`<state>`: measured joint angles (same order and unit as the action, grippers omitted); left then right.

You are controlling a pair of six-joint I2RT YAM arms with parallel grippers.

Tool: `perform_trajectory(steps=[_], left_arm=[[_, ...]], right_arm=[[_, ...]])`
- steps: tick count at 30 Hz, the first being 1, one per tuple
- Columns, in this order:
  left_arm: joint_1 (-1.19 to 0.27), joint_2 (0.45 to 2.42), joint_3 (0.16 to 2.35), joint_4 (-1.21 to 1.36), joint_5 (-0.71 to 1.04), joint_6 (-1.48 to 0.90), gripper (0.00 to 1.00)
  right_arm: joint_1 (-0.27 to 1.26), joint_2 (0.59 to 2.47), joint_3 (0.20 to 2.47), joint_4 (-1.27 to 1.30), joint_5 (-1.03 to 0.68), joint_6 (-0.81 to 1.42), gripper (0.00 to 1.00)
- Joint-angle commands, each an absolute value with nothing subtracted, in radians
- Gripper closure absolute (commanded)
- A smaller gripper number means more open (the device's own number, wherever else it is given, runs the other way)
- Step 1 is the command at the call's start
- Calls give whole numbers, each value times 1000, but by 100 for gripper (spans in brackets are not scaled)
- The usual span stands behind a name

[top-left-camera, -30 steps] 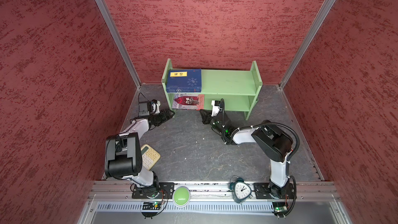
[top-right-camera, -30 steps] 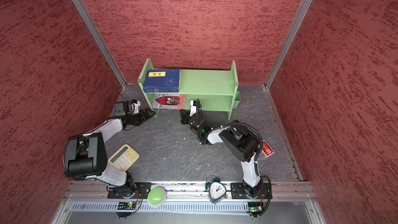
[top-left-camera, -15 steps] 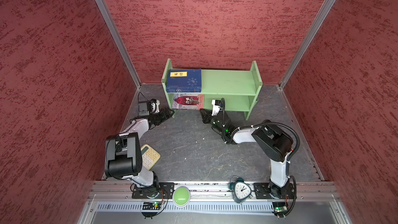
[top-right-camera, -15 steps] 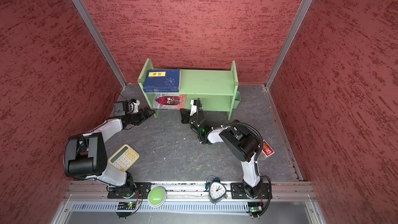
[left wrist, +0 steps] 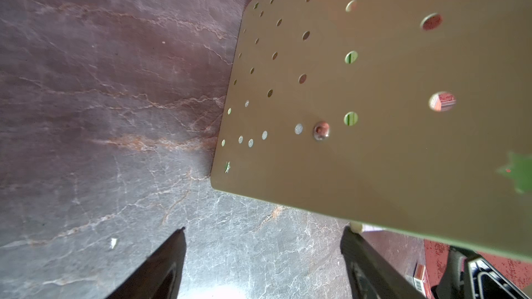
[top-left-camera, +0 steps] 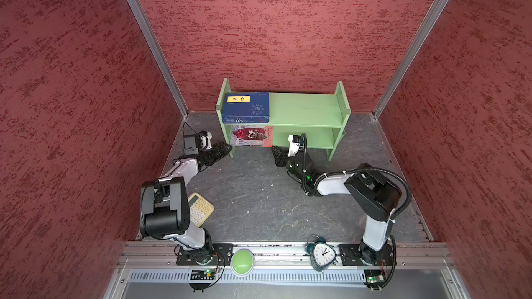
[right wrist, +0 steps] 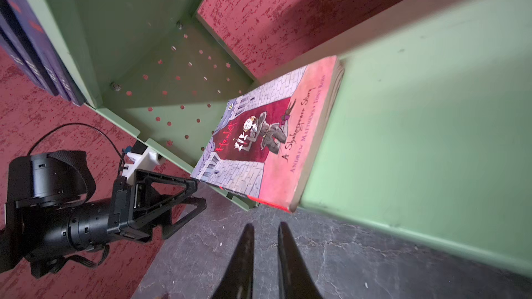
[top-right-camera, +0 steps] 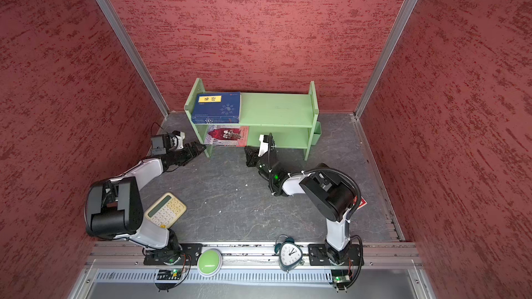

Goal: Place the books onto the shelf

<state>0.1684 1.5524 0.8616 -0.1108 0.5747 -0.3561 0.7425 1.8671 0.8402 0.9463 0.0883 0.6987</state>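
Observation:
The light green shelf [top-left-camera: 302, 110] [top-right-camera: 276, 109] stands against the back wall. A stack of navy-blue books [top-left-camera: 247, 107] [top-right-camera: 217, 106] with a yellow label lies flat on the left of its top board. A red-pink illustrated book [top-left-camera: 252, 136] [top-right-camera: 227, 136] [right wrist: 267, 139] lies flat on the lower board, its near edge slightly over the front. My left gripper [top-left-camera: 227, 147] [top-right-camera: 201, 148] [left wrist: 263, 234] is open and empty beside the shelf's pegged left panel [left wrist: 374, 81]. My right gripper [top-left-camera: 275, 151] [top-right-camera: 248, 151] [right wrist: 264, 227] hovers low just in front of the red-pink book, almost shut and holding nothing.
A cream-yellow calculator [top-left-camera: 200, 208] [top-right-camera: 165, 209] lies by the left arm's base. A green button [top-left-camera: 242, 260] and an alarm clock [top-left-camera: 324, 254] sit on the front rail. A small red box [top-right-camera: 362, 202] lies behind the right arm. Red walls close in three sides.
My left gripper has edged slightly away from the shelf's left panel. The right gripper and the books have stayed almost where they were.

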Motion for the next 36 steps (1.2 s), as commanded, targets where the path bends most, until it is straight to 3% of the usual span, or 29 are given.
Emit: perform_trajectory(steps=[1, 26, 36], left_arm=[[172, 1557, 877, -87, 577, -368, 15], [186, 1526, 854, -120, 612, -370, 15], [181, 1546, 862, -113, 603, -370, 15]], right_arm=[[736, 1833, 828, 980, 148, 683, 81], [712, 1870, 865, 956, 139, 724, 82], [723, 1857, 851, 939, 1, 737, 83]])
